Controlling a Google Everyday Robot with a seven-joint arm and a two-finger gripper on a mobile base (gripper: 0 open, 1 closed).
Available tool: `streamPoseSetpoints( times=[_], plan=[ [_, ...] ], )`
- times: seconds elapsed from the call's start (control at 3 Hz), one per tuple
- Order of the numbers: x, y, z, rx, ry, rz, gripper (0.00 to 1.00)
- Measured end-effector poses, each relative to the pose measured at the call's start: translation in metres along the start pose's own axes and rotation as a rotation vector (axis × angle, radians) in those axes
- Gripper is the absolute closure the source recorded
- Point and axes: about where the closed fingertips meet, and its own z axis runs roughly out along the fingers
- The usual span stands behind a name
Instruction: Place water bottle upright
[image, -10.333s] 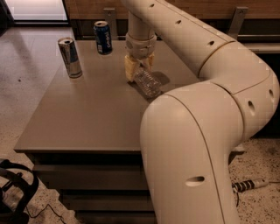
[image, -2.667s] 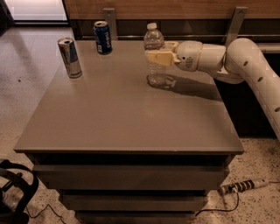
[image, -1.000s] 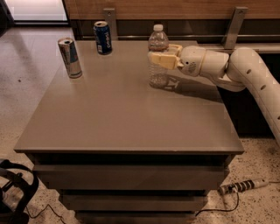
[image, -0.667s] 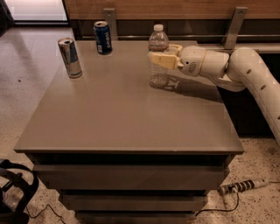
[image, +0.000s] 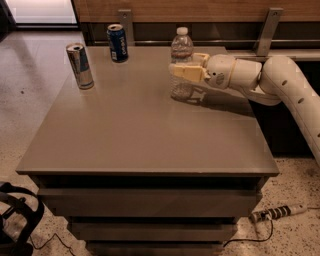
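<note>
— Since the water bottle (image: 181, 50) stands upright, how does it look?
— Clear, ribbed, white-capped; what's inside I can't tell. It's near the counter's (image: 140, 130) far edge, right of centre, with the gripper's (image: 183, 63) fingers (image: 187, 72) open around its middle. A blue can (image: 117, 43) and a silver can (image: 80, 66) stand toward the far-left corner.

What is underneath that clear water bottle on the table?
Only the table top: the water bottle stands upright on it. The gripper reaches in from the right, and its fingers are open around the bottle's middle, hiding that part.
</note>
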Motion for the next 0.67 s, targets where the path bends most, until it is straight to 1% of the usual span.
streamPoseSetpoints(
  times=[0.33,0.67],
  plan=[
    [-0.0002,0.0022,0.0041,-0.007,0.0,0.0,0.0],
    [-0.0002,0.0022,0.0041,-0.007,0.0,0.0,0.0]
  ],
)
